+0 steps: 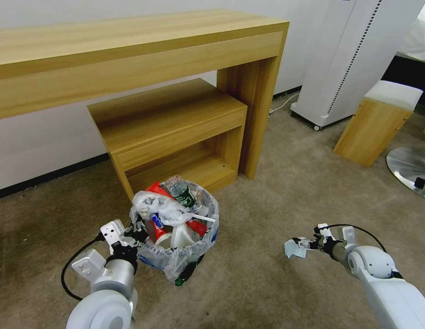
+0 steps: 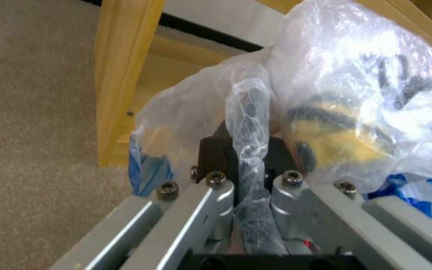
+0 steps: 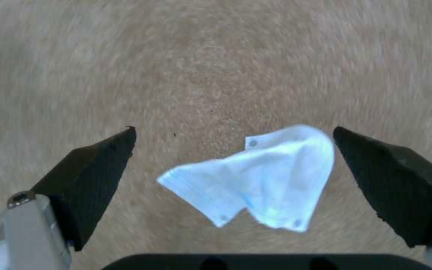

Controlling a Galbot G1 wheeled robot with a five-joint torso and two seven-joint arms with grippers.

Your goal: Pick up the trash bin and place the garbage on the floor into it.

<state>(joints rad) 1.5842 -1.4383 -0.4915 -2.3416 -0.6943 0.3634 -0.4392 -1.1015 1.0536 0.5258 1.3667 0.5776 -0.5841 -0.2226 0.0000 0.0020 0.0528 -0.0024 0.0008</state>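
Note:
The trash bin (image 1: 175, 256), black with a crinkled clear bag over its rim, stands tilted on the beige floor (image 1: 267, 192) in front of the low shelf. It is heaped with garbage: a green-labelled bottle (image 1: 183, 193), a red wrapper (image 1: 156, 188), a white bag (image 1: 154, 205) and cups (image 1: 161, 230). My left gripper (image 1: 135, 232) is shut on the bin's left rim; in the left wrist view its fingers (image 2: 216, 157) pinch the bag-covered rim (image 2: 248, 112). My right gripper (image 1: 302, 243) is open just above a blue mask (image 1: 292, 250). The mask (image 3: 261, 182) lies crumpled on the carpet between the two fingertips (image 3: 103, 165).
A low wooden shelf unit (image 1: 169, 119) sits under a long wooden desk (image 1: 130, 50) right behind the bin. To the right stand a white tower appliance (image 1: 349, 59), a wooden stool with a white cushion (image 1: 377, 123) and a round metal base (image 1: 411, 169). Open carpet lies between the arms.

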